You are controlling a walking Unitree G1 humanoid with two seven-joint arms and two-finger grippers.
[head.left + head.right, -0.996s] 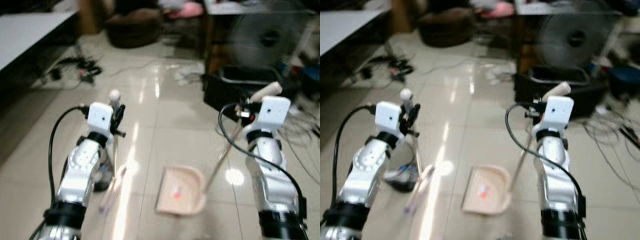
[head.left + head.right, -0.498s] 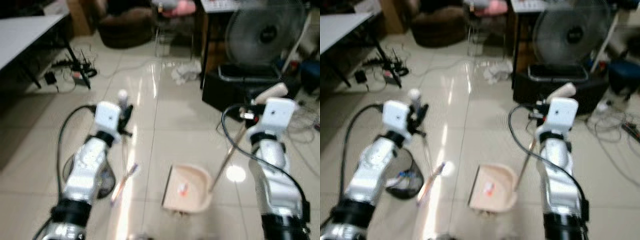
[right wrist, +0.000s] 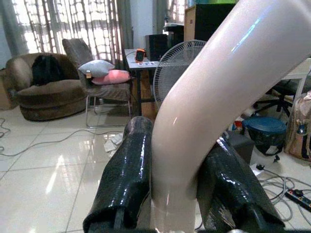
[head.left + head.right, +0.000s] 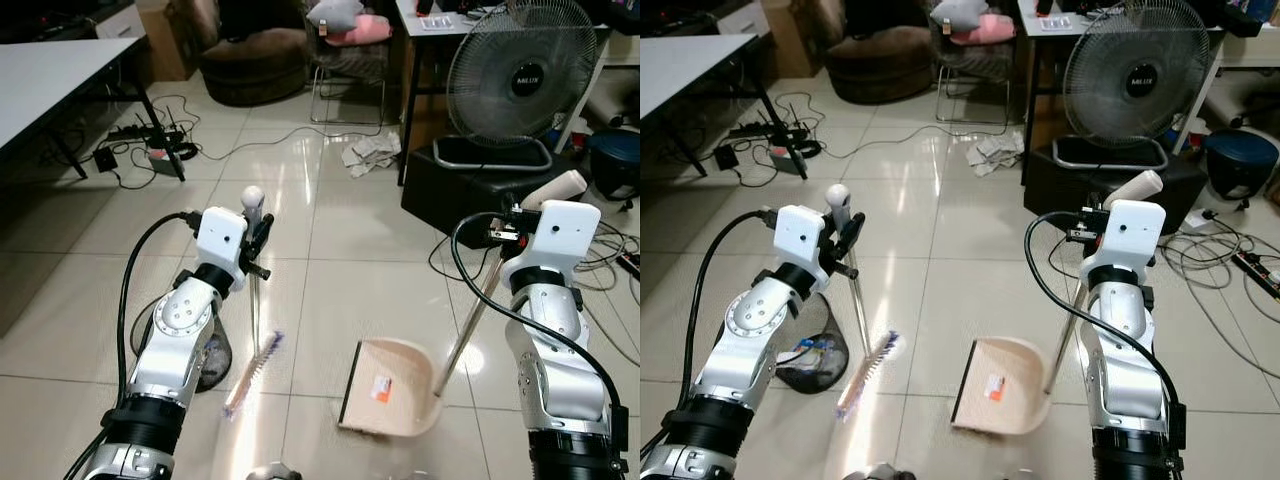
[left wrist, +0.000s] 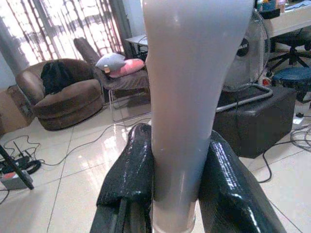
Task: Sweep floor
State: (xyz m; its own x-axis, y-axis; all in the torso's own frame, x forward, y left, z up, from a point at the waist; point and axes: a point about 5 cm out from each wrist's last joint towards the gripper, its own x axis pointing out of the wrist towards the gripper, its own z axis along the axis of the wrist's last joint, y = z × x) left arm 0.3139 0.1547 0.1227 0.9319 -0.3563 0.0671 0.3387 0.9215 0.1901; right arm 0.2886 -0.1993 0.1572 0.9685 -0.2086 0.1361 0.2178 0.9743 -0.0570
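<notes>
At left of frame, the left gripper (image 4: 252, 232) clamped its fingers (image 5: 133, 170) on the broom (image 4: 253, 345), bristles on the floor at lower centre. Right of it sat the dustpan (image 4: 388, 387), with a small orange-and-white sticker on it, its handle gripped by the right gripper (image 4: 510, 228). Sweeping well likely needed short strokes toward the pan's open edge.

There's white lettering on the dark hub of the fan (image 4: 527, 78). It's small but looks like 'MILUX'. No other text is legible.
</notes>
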